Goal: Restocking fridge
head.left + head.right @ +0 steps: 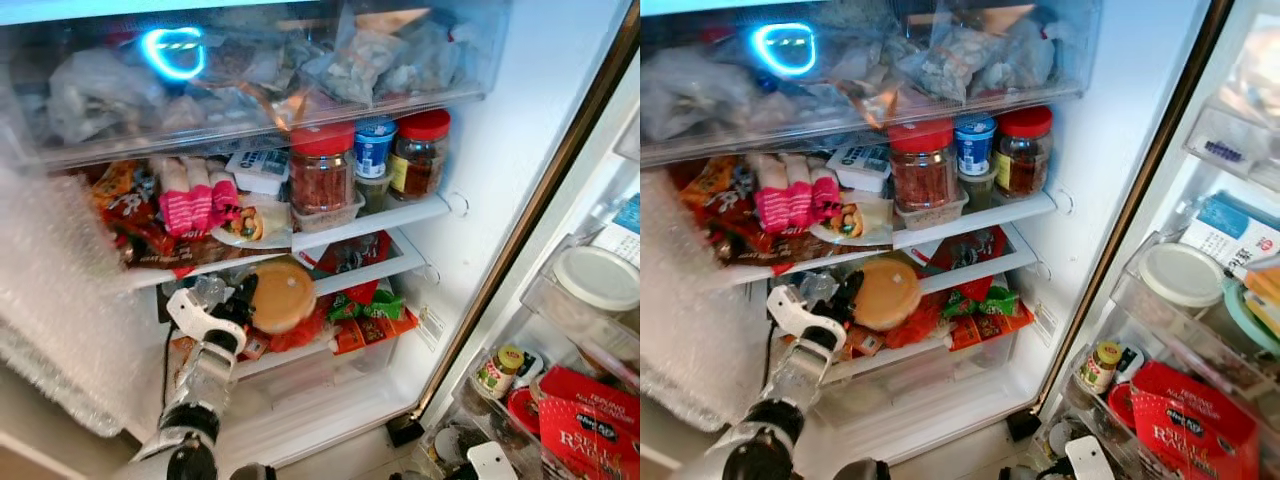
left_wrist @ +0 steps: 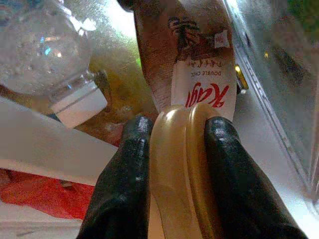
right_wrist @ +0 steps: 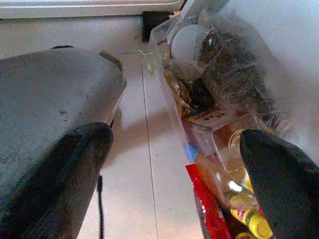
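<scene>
**Tan-lidded jar going onto the lower fridge shelf**

We have our left gripper (image 1: 262, 303) pinched on the edge of a round, tan plastic lid (image 1: 283, 294) belonging to a jar we are restocking; in the left wrist view the two black fingers (image 2: 122, 179) press that lid's rim (image 2: 180, 169) from both sides. The jar sits at the mouth of the lower white-edged shelf (image 1: 372, 270), at about seven o'clock from the red-lidded glass jar of reddish flakes (image 1: 322, 168) on the shelf above. Red and green snack packets (image 1: 365, 310) crowd the space at three o'clock of the lid, touching or nearly so; we cannot tell which.

Our right gripper (image 3: 174, 164) hangs low with its fingers spread wide, holding nothing, over the pale floor beside a clear door bin of bottles and bags (image 3: 219, 124).

We judge the step in hand to be placing. Next we should push the jar deeper until it rests fully on the shelf, then part the fingers and draw straight back, minding the packets.
</scene>
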Motion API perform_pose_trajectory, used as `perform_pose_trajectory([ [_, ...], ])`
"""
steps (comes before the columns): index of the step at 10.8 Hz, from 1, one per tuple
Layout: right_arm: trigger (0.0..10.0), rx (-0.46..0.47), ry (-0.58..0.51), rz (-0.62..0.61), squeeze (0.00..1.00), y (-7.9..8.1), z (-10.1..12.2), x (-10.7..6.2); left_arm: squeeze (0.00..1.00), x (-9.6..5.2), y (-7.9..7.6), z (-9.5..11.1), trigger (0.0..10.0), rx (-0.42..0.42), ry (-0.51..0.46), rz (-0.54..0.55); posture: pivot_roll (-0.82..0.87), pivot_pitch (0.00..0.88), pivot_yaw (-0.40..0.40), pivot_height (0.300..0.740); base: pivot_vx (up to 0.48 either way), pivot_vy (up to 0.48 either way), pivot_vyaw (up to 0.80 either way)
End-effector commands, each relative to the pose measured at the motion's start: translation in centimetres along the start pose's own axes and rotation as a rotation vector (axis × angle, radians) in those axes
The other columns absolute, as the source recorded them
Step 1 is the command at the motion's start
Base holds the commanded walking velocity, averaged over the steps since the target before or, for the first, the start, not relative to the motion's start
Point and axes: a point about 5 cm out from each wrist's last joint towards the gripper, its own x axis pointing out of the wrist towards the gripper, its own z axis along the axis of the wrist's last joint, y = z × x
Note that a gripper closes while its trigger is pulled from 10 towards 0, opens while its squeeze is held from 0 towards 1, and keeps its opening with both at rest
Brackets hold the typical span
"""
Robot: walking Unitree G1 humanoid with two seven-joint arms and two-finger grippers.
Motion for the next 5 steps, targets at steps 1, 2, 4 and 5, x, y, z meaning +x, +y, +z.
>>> perform_pose_trajectory([
  [1,10.0,-0.005,0.015,0.002,0.0,-0.22,-0.5,-0.11,0.0,0.37,-0.4,0.18,10.0,-0.02,-0.024,0.01,-0.07,0.017,-0.041,0.646,0.0,0.0,0.0],
  [2,10.0,-0.008,0.016,0.001,0.0,-0.37,-0.59,-0.15,0.0,0.53,-0.48,0.3,10.0,-0.006,-0.029,0.018,-0.07,0.026,-0.047,0.646,0.0,0.0,0.0],
  [4,10.0,-0.011,0.016,-0.001,0.0,-0.53,-0.9,-0.24,0.0,0.76,-0.54,0.38,10.0,0.018,-0.027,0.04,-0.09,0.048,-0.051,0.646,0.0,0.0,0.0],
  [5,10.0,-0.009,0.018,0.0,0.0,-0.5,-1.14,-0.28,0.0,0.72,-0.43,0.35,10.0,0.021,-0.03,0.051,-0.1,0.068,-0.055,0.646,0.0,0.0,0.0],
])
